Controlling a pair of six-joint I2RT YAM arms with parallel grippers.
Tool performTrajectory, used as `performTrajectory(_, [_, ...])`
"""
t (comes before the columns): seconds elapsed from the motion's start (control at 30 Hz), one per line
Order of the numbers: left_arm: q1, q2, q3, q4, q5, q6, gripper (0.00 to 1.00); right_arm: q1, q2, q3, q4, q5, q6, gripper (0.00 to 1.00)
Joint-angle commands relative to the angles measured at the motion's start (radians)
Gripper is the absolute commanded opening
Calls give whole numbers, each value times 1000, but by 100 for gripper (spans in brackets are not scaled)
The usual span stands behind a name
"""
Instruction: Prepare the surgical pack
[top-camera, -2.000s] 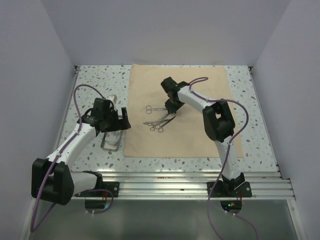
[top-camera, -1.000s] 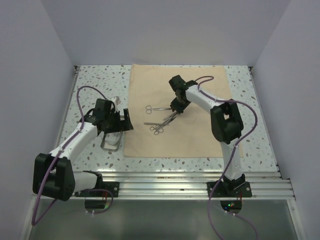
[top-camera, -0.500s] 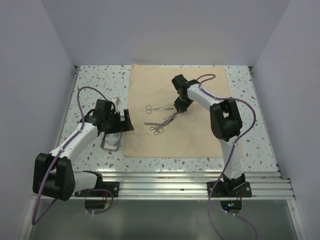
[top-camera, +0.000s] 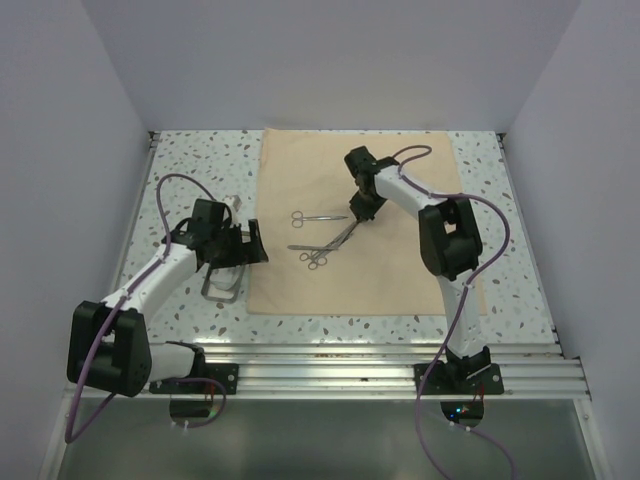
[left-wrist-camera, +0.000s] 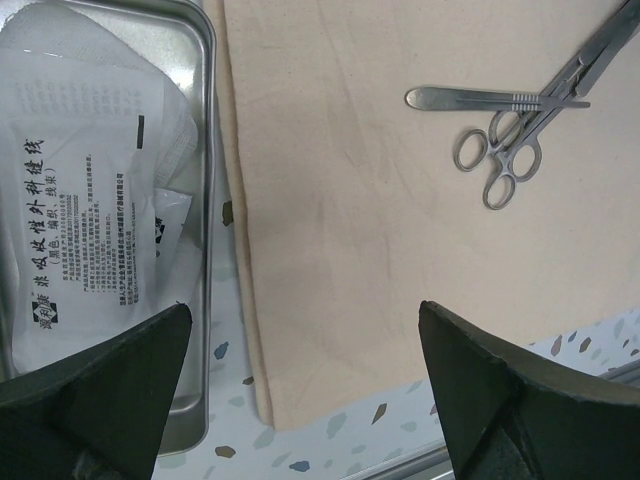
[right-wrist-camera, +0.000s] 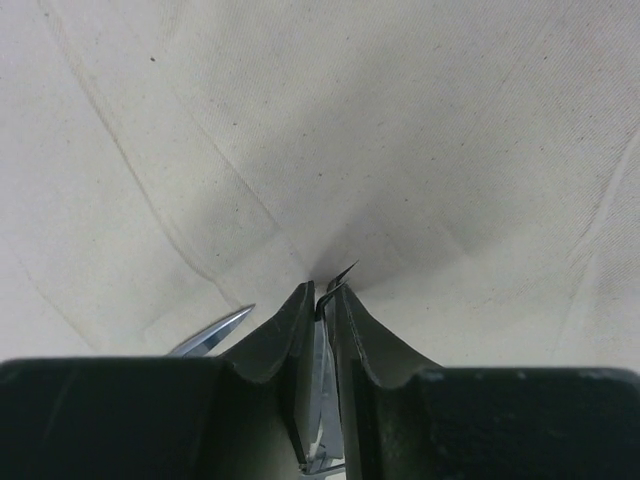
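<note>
The cloth (top-camera: 380, 275) lies flat and beige mid-table. Steel instruments (top-camera: 318, 250) fan out near its centre, with scissors (top-camera: 315, 217) just at their 12 o'clock. The tray (left-wrist-camera: 207, 150), holding white packets (left-wrist-camera: 80, 200), sits at the cloth's 9 o'clock edge. The right claw (right-wrist-camera: 322, 295) is almost closed on a thin steel tip (right-wrist-camera: 340, 272), and the cloth puckers there. Since earlier it has opened slightly and slid toward 2 o'clock. The left claw (left-wrist-camera: 305, 310) gapes wide above the tray and cloth edge, holding nothing.

Fixed view high at the near edge, looking down over the whole table (top-camera: 180, 165), left wrist view close above tray (left-wrist-camera: 207, 150), cloth (left-wrist-camera: 330, 250) edge and scissors (left-wrist-camera: 505, 165), right wrist view almost against that cloth, shared by all three.
</note>
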Motion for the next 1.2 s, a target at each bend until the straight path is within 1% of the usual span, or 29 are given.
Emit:
performTrajectory(0.0, [8,10,4,48,19,5,99,-9,12,49,-7,61,-19,17])
performTrajectory(0.07, [8,14,4,51,21,6,100,-13,12,55,-8,61,-27,16])
performTrajectory(0.1, [7,19,5,53,22,5,100,-13,13,66,-8,61,-30,9])
performTrajectory(0.17, [8,23,7,54,24,8,99,-13,13,75,-10,55,-34,3])
performTrajectory(0.23, [8,28,11,54,27,10,100,-13,7,83,-14,47,-33,0])
performTrajectory(0.47, [8,43,20,57,32,17,100,-13,-17,93,-7,-34,-65,0])
performTrajectory(0.5, [8,45,19,60,35,17,100,-15,-17,99,-4,-45,-71,4])
performTrajectory(0.53, [8,51,20,59,38,17,100,-13,-16,104,-2,-54,-82,13])
performTrajectory(0.57, [8,53,20,62,39,17,100,-15,-8,107,-2,-57,-103,33])
performTrajectory(0.6, [8,54,20,64,41,16,100,-13,-4,122,-13,-64,-119,41])
performTrajectory(0.67, [8,60,20,65,45,16,100,-13,7,142,-42,-65,-163,50])
performTrajectory(0.7, [8,60,22,64,47,17,100,-15,9,144,-51,-64,-180,51])
performTrajectory(0.8, [8,66,24,67,50,17,100,-13,-1,138,-85,-56,-269,51])
performTrajectory(0.83, [8,66,24,65,50,17,100,-10,-5,132,-91,-79,-299,50])
performTrajectory(0.87, [8,68,25,67,52,17,100,-6,-19,124,-100,-90,-362,49])
performTrajectory(0.93, [8,73,25,71,52,16,100,1,-36,78,-111,-99,-415,42])
performTrajectory(1.03, [8,80,24,76,64,11,100,1,-74,-9,-62,-163,-563,37])
performTrajectory(1.1, [8,88,25,84,76,6,100,1,-77,-29,-48,-186,-608,33])
performTrajectory(1.13, [8,89,27,87,81,5,99,4,-79,-35,-33,-198,-646,33])
performTrajectory(1.17, [8,91,27,94,90,5,97,4,-76,-38,-17,-209,-659,33])
